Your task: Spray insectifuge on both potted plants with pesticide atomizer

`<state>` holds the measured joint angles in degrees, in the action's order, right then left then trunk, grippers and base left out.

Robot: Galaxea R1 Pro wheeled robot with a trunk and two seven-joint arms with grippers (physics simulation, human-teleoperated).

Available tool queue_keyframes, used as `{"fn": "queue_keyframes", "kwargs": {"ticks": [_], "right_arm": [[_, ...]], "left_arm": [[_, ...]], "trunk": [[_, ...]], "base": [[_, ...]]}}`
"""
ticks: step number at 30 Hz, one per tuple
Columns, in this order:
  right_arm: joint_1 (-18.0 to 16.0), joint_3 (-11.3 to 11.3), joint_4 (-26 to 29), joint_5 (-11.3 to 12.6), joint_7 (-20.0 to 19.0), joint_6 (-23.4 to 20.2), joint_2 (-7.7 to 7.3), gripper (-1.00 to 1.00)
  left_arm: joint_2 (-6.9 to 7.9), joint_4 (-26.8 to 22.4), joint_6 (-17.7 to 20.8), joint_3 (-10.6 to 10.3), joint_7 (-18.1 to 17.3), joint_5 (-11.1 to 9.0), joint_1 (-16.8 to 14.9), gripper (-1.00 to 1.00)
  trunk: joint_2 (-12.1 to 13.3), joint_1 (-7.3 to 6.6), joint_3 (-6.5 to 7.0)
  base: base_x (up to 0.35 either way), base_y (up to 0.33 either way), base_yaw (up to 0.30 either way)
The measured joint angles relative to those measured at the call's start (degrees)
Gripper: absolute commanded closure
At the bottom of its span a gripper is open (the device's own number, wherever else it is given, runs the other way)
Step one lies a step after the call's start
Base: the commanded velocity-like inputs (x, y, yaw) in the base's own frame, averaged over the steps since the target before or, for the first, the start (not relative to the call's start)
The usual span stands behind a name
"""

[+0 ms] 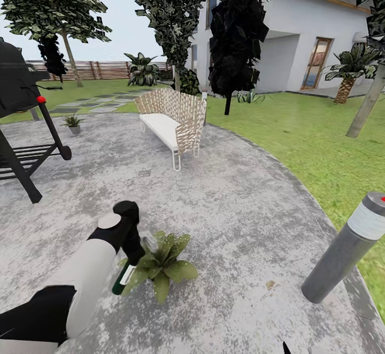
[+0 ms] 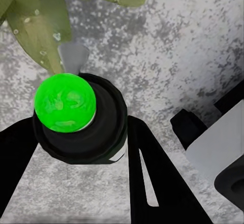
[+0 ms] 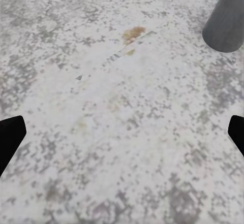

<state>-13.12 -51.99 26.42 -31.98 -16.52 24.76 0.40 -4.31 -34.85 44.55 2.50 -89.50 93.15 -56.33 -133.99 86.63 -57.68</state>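
Left claw (image 1: 130, 258) is clamped on the slim dark green atomizer bottle (image 1: 122, 279), right beside the broad-leaved potted plant (image 1: 162, 262) at 6 o'clock on the grey mottled patio (image 1: 224, 204). Right claw (image 3: 122, 132) looks spread wide, I think. Spikier potted plant (image 1: 73, 122) sits at 10 o'clock by the black grill (image 1: 21, 118).

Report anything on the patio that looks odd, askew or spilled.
Nothing looks damaged or spilled. The grey bollard light leans, likely camera distortion. Droplets dot the broad-leaved plant, beside which the left gripper holds the atomizer. A brownish spot marks the stone.

No legible text, label or sign anywhere.
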Motion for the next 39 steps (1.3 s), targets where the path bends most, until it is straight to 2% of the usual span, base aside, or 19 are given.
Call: {"fn": "queue_keyframes", "kwargs": {"ticks": [7,10,17,24,27,34,39], "right_arm": [[0.00,0.00,-0.05,0.00,0.00,0.00,0.00,-1.00],[0.00,0.00,-0.08,-0.04,0.00,0.00,0.00,-1.00],[0.00,0.00,-0.06,0.00,0.00,0.00,0.00,-1.00],[0.00,0.00,0.06,0.01,0.00,0.00,0.00,-1.00],[0.00,0.00,0.06,0.01,0.00,0.00,0.00,-1.00],[0.00,0.00,0.04,0.01,0.00,0.00,0.00,-1.00],[0.00,0.00,0.06,0.01,0.00,0.00,0.00,-1.00]], "left_arm": [[-0.77,0.00,0.03,0.13,0.00,0.03,0.88,1.00],[-0.65,-0.04,0.09,0.05,0.00,0.12,0.73,1.00],[-0.79,-0.09,0.11,0.04,0.00,0.15,0.51,1.00],[-0.82,0.02,0.20,0.14,0.00,2.53,0.75,1.00],[-0.95,0.27,0.26,0.26,-0.01,2.58,0.93,1.00],[-2.59,0.44,0.28,0.29,-0.01,2.52,2.34,1.00],[-2.37,0.37,0.29,0.24,0.00,2.63,2.48,1.00]], "trunk": [[0.00,0.00,0.00],[0.00,0.00,0.00],[0.00,-0.03,0.00],[0.00,0.00,0.00],[0.00,0.00,0.00],[0.00,0.00,0.00],[0.00,0.00,0.00]], "base": [[0.000,0.000,0.000],[0.008,0.000,0.000],[0.243,0.089,0.000],[0.109,0.063,0.000],[0.003,0.002,0.000],[0.000,0.000,0.000],[0.000,0.000,0.000]]}}
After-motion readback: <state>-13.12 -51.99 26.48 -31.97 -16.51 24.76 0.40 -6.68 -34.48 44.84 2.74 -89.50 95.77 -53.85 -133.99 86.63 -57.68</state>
